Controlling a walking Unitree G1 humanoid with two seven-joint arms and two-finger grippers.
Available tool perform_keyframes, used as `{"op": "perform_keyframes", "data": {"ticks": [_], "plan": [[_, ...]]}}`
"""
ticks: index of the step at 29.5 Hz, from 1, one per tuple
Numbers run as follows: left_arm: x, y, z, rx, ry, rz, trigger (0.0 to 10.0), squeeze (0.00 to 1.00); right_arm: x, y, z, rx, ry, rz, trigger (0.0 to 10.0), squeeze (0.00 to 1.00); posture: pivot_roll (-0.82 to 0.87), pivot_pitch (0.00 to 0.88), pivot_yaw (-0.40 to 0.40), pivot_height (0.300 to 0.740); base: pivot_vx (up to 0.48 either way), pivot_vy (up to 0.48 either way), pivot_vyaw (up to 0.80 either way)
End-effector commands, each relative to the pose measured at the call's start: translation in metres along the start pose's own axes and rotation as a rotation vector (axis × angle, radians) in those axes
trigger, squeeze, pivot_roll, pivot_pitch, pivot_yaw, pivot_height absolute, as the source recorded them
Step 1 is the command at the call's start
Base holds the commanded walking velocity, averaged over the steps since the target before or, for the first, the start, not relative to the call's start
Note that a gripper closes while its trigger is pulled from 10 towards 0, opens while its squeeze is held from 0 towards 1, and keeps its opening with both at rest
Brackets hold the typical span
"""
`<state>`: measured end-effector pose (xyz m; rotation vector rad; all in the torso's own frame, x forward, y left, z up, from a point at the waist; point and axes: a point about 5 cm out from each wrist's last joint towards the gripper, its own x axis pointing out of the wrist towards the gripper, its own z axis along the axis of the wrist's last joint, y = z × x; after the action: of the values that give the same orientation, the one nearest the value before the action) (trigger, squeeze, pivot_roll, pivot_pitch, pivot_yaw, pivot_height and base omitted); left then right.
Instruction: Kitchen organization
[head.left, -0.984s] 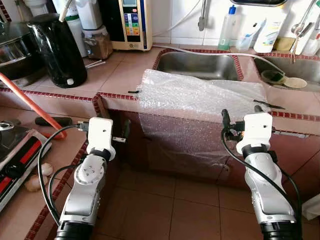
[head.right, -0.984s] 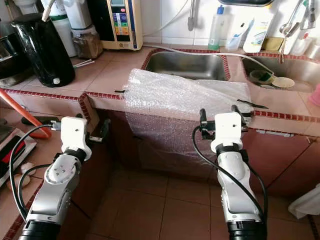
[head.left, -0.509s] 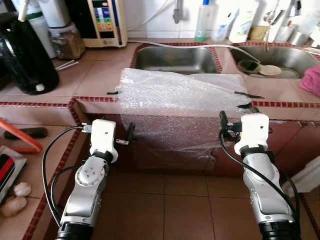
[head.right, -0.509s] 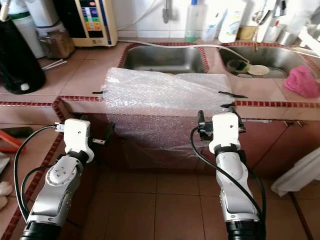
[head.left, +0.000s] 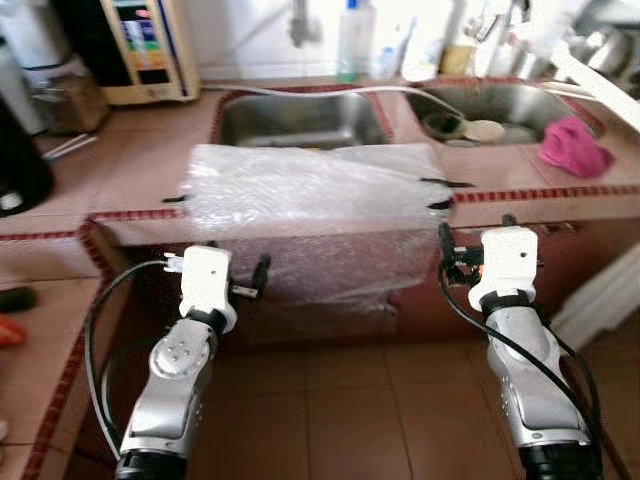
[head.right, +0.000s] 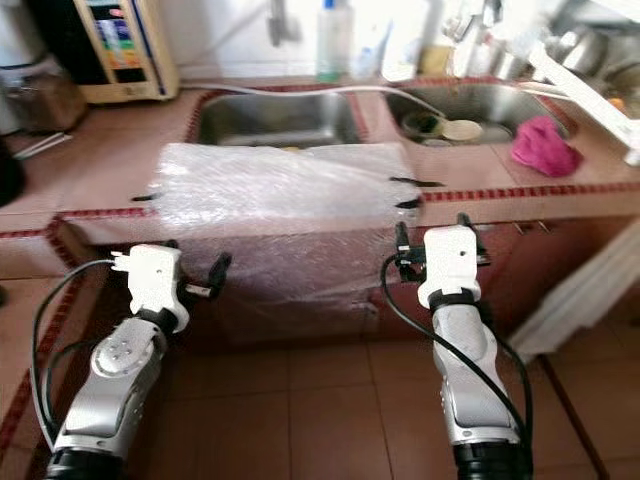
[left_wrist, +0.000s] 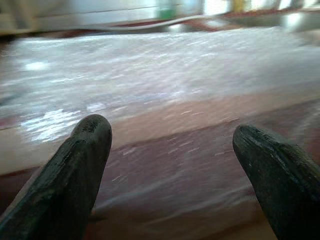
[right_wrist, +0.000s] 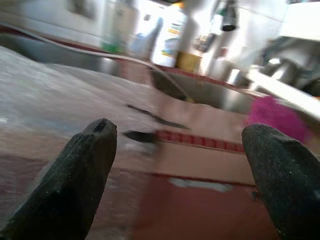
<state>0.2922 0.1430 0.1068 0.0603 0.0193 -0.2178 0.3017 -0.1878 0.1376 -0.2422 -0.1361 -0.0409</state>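
Left wrist view has the left pincer (left_wrist: 167, 150) spread wide and empty, its fingers framing the bubble wrap (head.left: 310, 185) that drapes over the counter (head.left: 130, 170) edge just ahead. The right pincer (right_wrist: 182, 160) gapes wide too, facing the counter near a pink cloth (head.left: 575, 145). Both arms reach forward, level, below the counter edge.

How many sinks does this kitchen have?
2. One sink sits right behind the bubble wrap on the counter; the other sink is to its right, with dishes in it, near the pink cloth.
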Motion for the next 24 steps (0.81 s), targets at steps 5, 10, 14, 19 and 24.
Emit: {"op": "perform_keyframes", "data": {"ticks": [5, 10, 14, 19, 24], "plan": [[-0.0027, 0.0056, -0.0054, 0.010, 0.021, 0.002, 10.0, 0.00, -0.0004, -0.0014, 0.0007, 0.006, -0.001, -0.006, 10.0, 0.00, 0.00, 0.000, 0.031, 0.740, 0.000, -0.345, -0.49], [-0.0028, 0.0059, -0.0058, 0.011, 0.024, 0.002, 10.0, 0.00, -0.0007, 0.0004, -0.0010, 0.011, 0.004, -0.004, 10.0, 0.00, 0.00, 0.000, 0.034, 0.740, 0.000, -0.348, 0.00], [-0.0020, 0.0063, -0.0059, 0.013, 0.025, -0.003, 10.0, 0.00, -0.0002, 0.0010, -0.0007, 0.013, 0.002, -0.005, 10.0, 0.00, 0.00, 0.000, 0.038, 0.740, 0.000, -0.348, 0.00], [-0.0010, 0.0060, -0.0056, 0.013, 0.024, -0.009, 10.0, 0.00, -0.0009, 0.0004, -0.0016, 0.013, 0.003, -0.009, 10.0, 0.00, 0.00, 0.000, 0.039, 0.740, 0.000, -0.346, 0.00], [0.0003, 0.0060, -0.0049, 0.013, 0.022, -0.009, 10.0, 0.00, -0.0010, 0.0000, -0.0018, 0.012, 0.003, -0.011, 10.0, 0.00, 0.00, 0.000, 0.042, 0.740, 0.000, -0.349, 0.00]]}}
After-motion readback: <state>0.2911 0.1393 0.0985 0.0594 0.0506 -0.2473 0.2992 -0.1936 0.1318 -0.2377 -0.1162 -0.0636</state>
